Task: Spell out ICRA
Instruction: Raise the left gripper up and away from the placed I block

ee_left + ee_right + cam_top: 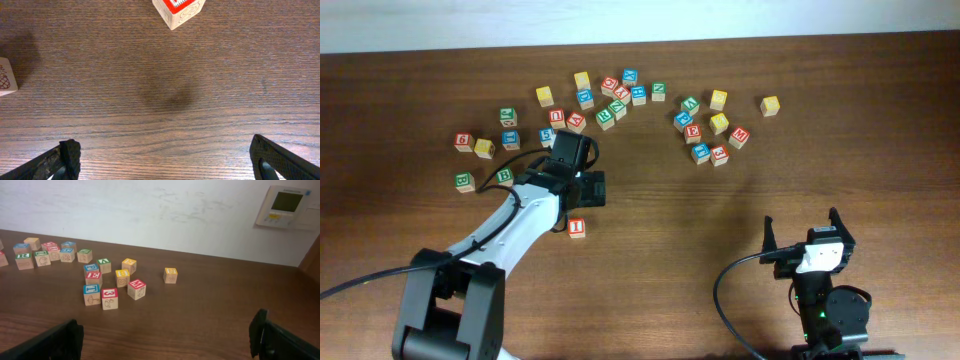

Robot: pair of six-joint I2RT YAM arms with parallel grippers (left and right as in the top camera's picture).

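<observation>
A red-faced I cube stands alone on the brown table, just in front of my left gripper. That gripper is open over bare wood, with nothing between its fingers. A red-faced cube shows at the top edge of the left wrist view. A green cube that looks like the R sits in the middle cluster. I cannot pick out the C and A cubes at this size. My right gripper is open and empty at the front right.
Several letter cubes lie in a left and middle group and a right group. One yellow cube stands apart at the right. Another cube shows at the left edge of the left wrist view.
</observation>
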